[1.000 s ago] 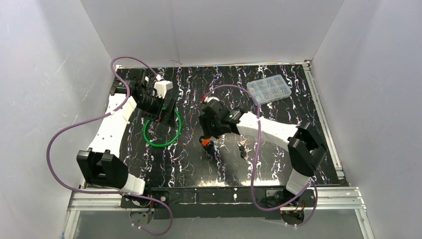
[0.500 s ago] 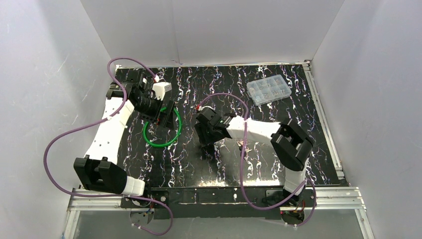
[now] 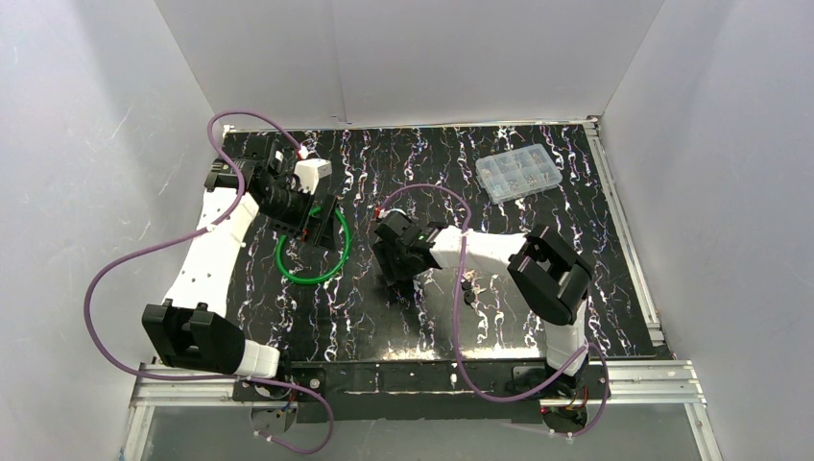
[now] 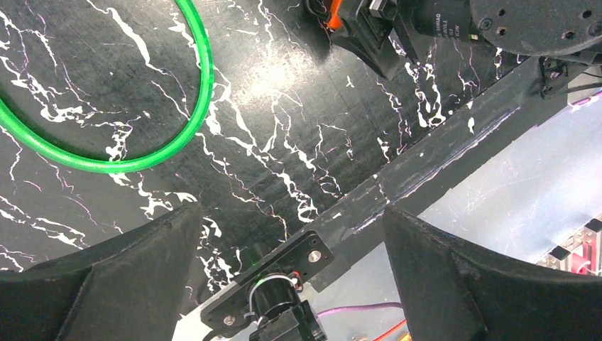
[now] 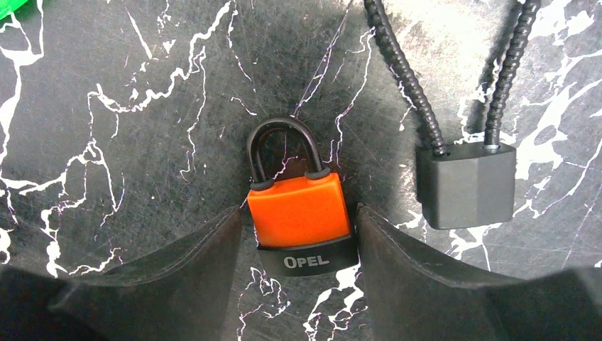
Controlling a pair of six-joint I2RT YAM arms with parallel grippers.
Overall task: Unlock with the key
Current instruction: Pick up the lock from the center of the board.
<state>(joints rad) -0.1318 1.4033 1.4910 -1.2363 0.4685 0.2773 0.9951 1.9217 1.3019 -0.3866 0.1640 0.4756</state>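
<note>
I have the right gripper (image 3: pixel 401 261) closing around the orange padlock (image 5: pixel 299 212), which lies flat beside the black cable lock (image 5: pixel 465 185), presumably to steady it for a key I can't see, while the left gripper (image 4: pixel 289 213) hangs spread and empty well away, by the green ring (image 4: pixel 192 114).

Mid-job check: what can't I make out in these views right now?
Top view: dark bits are too small to call a key; right end effector covers the padlock.
Right wrist: padlock keyhole not showing; fingers flank it, contact unclear; cable lock has its cable cut by the top edge.
</note>
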